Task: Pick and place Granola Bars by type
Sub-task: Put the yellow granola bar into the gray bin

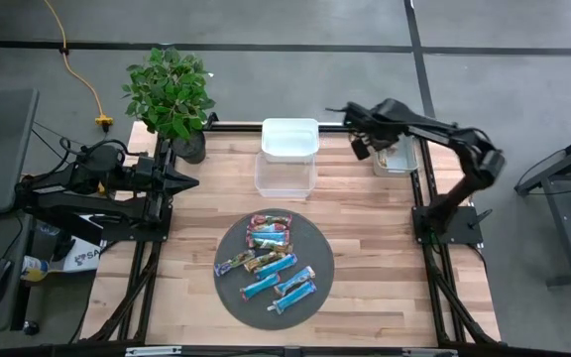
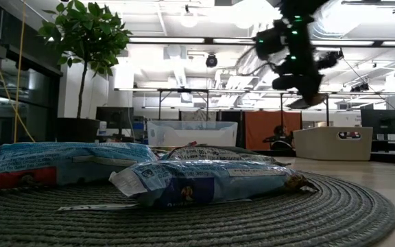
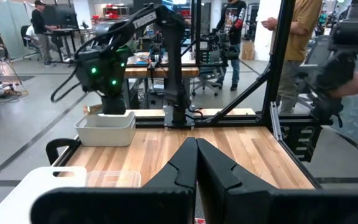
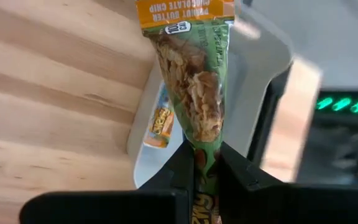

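My right gripper (image 1: 362,147) hovers over the white bin (image 1: 397,159) at the table's far right and is shut on a tan-and-green granola bar (image 4: 191,81). Another tan-and-orange bar (image 4: 161,123) lies inside that bin (image 4: 253,68). Several bars with blue, red-pink and tan wrappers (image 1: 271,260) lie flat on the round dark mat (image 1: 228,290); the low view shows them close up (image 2: 204,180). My left gripper (image 1: 188,181) waits shut near the table's left edge, its fingers (image 3: 196,158) pointing toward the right. My right gripper pinches the tan-and-green bar by one end of its wrapper (image 4: 202,142) between the two fingers, which come from above. The bar is lifted clear. It stretches away from the fingertips toward the white bin, its far end labelled in orange (image 4: 182,9).
A clear container (image 1: 285,177) with a white lid (image 1: 290,139) stands at the table's far middle. A potted plant (image 1: 171,94) sits at the far left corner. Bare wood lies between the mat and the bins. People stand in the room beyond the table (image 3: 291,43).
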Controlling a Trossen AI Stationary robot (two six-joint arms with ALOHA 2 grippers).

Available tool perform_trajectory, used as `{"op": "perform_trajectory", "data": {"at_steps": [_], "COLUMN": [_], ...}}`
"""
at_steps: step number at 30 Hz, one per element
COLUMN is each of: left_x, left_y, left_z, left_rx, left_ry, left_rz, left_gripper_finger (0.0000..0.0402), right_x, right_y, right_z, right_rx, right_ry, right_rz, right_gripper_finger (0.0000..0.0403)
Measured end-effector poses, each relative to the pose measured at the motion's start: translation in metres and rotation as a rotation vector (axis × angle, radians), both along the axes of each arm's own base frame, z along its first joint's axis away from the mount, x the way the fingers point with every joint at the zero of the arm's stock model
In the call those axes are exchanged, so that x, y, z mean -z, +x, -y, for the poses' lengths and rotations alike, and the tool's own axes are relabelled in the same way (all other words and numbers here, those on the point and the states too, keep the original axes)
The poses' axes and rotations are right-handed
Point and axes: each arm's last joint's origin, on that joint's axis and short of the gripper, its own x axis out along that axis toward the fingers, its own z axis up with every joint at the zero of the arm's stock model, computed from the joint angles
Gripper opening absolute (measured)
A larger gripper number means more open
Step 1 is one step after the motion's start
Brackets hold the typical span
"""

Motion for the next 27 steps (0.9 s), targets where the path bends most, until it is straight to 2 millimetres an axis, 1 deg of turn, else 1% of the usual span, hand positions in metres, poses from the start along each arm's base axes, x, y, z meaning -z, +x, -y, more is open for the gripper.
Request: {"op": "perform_trajectory", "data": {"at_steps": [2,5,7,10,15,20,24,27], "left_x": [0.000,0.000,0.000,0.000,0.000,0.000,0.000,0.000], "left_y": [0.000,0.000,0.000,0.000,0.000,0.000,0.000,0.000], "left_z": [0.000,0.000,0.000,0.000,0.000,0.000,0.000,0.000], "left_rx": [0.000,0.000,0.000,0.000,0.000,0.000,0.000,0.000], "left_ry": [0.000,0.000,0.000,0.000,0.000,0.000,0.000,0.000], "left_rz": [0.000,0.000,0.000,0.000,0.000,0.000,0.000,0.000], "left_gripper_finger": [0.0001,0.0001,0.0001,0.0001,0.0001,0.0001,0.0001,0.0001], "right_x": [-0.001,-0.001,0.002,0.010,0.028,0.047,0.052,0.056], "right_y": [-0.014,-0.035,-0.046,-0.057,-0.064,-0.073,-0.071,-0.070], "right_z": [-0.001,-0.002,-0.002,-0.001,0.007,0.016,0.016,0.017], "right_rx": [0.054,0.151,0.215,0.290,0.359,0.421,0.440,0.450], "right_ry": [-0.023,-0.047,-0.056,-0.079,-0.119,-0.146,-0.206,-0.195], "right_rz": [0.091,0.182,0.239,0.307,0.394,0.451,0.451,0.452], "right_gripper_finger": [0.0029,0.0026,0.0025,0.0029,0.0033,0.0026,0.0027,0.0032]}}
